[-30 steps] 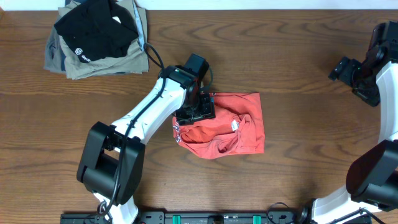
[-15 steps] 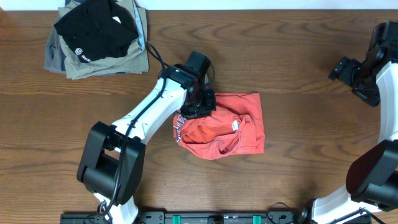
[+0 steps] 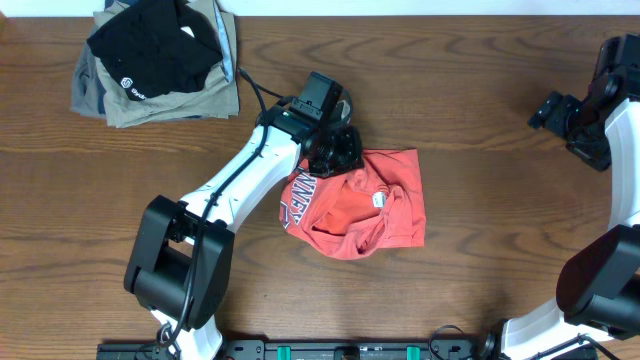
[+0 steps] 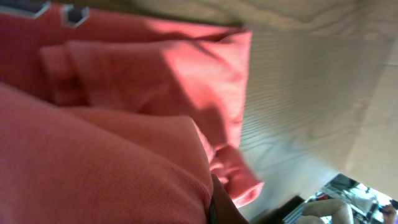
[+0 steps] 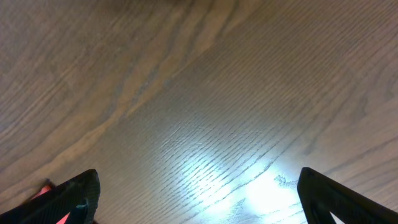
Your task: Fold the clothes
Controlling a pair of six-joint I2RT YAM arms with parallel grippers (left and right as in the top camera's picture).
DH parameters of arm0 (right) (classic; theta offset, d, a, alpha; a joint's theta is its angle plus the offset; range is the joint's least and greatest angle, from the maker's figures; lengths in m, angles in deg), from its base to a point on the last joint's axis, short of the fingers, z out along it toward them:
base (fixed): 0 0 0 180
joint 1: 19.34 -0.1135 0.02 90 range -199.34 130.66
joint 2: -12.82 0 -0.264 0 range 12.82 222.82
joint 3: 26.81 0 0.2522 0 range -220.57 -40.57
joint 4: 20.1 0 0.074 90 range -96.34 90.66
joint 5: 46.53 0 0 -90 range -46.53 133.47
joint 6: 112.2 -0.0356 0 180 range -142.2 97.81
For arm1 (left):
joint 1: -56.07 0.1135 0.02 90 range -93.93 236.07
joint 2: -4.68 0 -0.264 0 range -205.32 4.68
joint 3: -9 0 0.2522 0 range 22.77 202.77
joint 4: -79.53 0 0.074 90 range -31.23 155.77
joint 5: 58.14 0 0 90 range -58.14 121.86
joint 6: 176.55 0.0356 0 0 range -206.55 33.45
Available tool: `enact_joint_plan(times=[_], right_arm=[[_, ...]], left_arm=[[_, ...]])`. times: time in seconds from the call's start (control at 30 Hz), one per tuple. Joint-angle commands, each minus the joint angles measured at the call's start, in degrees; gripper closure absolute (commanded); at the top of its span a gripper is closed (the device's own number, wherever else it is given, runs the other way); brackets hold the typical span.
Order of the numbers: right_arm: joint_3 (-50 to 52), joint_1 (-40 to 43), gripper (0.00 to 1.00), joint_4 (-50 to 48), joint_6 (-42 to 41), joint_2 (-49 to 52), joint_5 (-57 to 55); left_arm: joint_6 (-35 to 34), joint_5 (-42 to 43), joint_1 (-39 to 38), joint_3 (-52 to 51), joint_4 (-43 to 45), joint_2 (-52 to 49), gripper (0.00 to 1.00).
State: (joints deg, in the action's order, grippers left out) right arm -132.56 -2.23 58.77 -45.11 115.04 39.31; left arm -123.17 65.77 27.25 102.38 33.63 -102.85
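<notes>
Left gripper (image 3: pixel 335 150), overhead: clamped tight on the far-left edge of the T-shirt (image 3: pixel 370 205), which lies crumpled in the middle of the table (image 3: pixel 480 120). Left wrist: red cloth fills the left side of the frame. Right wrist: right gripper (image 5: pixel 199 199) spread wide, empty, over bare wood. Step, I judge: spreading. Next: draw that edge out flat.

My left arm (image 3: pixel 235 185) is white tubular links between bulky black joints, with a thin black cable (image 3: pixel 250 85) alongside and a boxy black left gripper (image 3: pixel 340 155). My right arm (image 3: pixel 625 195) is white too. Its black right gripper (image 3: pixel 548 110) has blunt, angular fingertips (image 5: pixel 71 199).
</notes>
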Motion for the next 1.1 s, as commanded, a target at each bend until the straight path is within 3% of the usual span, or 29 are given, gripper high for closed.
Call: enact_joint_plan(times=[0.0,0.27,0.77,1.07], right_arm=[[-0.52,-0.04,0.01,0.02,0.70,-0.09,-0.76],[-0.52,-0.24,0.01,0.02,0.70,-0.09,-0.76],[-0.52,-0.24,0.01,0.02,0.70,-0.09,-0.76],[-0.52,-0.24,0.01,0.02,0.72,-0.09,-0.76]], left_arm=[[-3.10,1.70,-0.31,1.57,2.60,-0.48,0.94],[-6.91,0.87,-0.37,1.57,10.88,-0.50,0.94],[-10.03,-13.16,-6.34,1.51,18.03,-2.32,0.93],[-14.53,-13.92,-8.74,1.51,23.04,-4.09,0.93]])
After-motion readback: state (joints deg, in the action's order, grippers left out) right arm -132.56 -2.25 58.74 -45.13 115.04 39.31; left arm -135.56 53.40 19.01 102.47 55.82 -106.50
